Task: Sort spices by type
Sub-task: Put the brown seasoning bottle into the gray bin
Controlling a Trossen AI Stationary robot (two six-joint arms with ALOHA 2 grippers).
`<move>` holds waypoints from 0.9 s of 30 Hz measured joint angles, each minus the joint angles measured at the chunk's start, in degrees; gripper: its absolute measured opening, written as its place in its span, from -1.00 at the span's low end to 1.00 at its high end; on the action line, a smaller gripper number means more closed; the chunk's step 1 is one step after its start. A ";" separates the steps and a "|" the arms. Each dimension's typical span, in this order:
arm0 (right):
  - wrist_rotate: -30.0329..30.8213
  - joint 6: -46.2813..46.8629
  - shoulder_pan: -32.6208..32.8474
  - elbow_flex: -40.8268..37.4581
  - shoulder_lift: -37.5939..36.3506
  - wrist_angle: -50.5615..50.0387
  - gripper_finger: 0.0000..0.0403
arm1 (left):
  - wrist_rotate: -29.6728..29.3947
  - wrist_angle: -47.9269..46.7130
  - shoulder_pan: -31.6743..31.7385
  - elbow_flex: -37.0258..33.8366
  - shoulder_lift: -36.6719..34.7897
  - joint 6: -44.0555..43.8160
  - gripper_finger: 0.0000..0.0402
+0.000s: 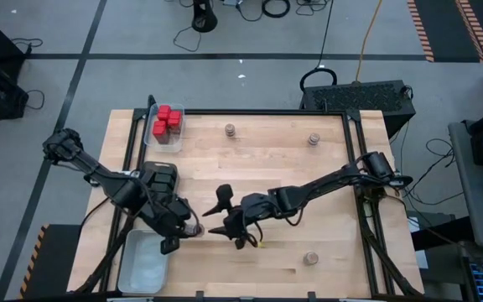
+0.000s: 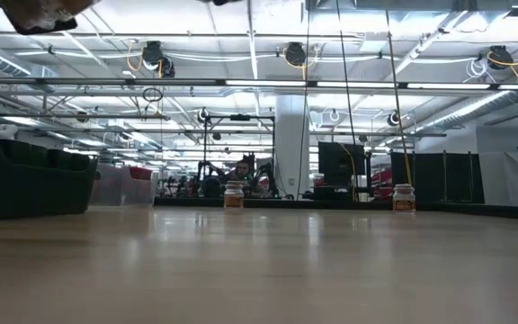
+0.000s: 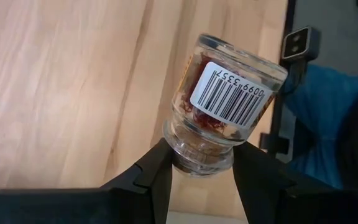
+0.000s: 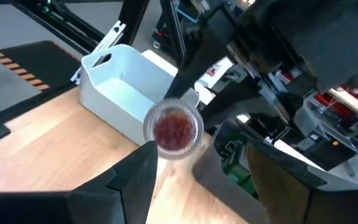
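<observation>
The left gripper [image 3: 199,177] fingers [image 3: 157,174] are squeezed on 1 small jar [image 3: 225,102] by its lid end. The jar is lifted off the table [image 1: 309,176], lying sideways, its bottom pointing at the right gripper [image 1: 225,220]. That one's fingers are apart, holding nothing. The pale tray [image 1: 145,264] sits just beside the left gripper, nearer to it.

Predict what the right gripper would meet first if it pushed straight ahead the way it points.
Most likely the small clear glass jar held by the left gripper, straight ahead of the right gripper; depth is uncertain.
</observation>
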 joint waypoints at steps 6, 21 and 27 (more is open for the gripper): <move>-0.17 0.12 -0.02 0.03 0.18 0.17 0.15 | -0.39 0.03 1.77 0.00 -0.02 2.86 -0.26; 0.28 0.11 0.39 -0.03 0.93 0.39 0.15 | 0.48 2.17 7.30 -0.02 0.00 9.84 -0.26; 0.24 -0.60 0.38 -0.03 0.91 0.36 0.15 | 2.17 4.82 8.38 -0.02 0.00 10.43 -0.26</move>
